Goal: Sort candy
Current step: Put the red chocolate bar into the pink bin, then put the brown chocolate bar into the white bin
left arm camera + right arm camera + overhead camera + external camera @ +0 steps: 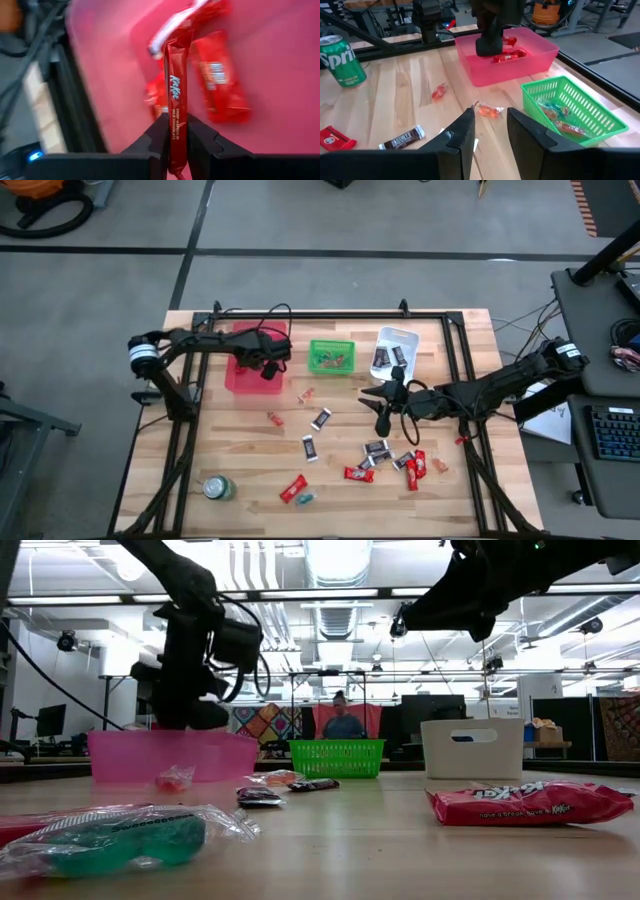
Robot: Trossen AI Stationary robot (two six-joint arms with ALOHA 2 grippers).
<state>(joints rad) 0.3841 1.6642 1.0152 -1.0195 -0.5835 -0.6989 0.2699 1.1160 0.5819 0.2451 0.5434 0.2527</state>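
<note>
Left gripper (176, 134) hangs over the pink bin (243, 373), jaws pinched on a red KitKat bar (178, 90) standing upright between them; the wrapper reads "KitKat, crisp wafers in milk chocolate". Below the jaws, more red bars (219, 75) already lie in the bin. Right gripper (490, 127) hovers above the table (250, 460) near mid-table, jaws parted, nothing between them; ahead of them lie an orange sweet (488, 111) and a dark bar (402, 138). Judged partway done: the green basket (332, 356) and white bin (395, 350) each hold a few pieces, but many candies (395, 462) remain scattered on the table. Other legible text: "Sprite" on the green can (340, 59).
</note>
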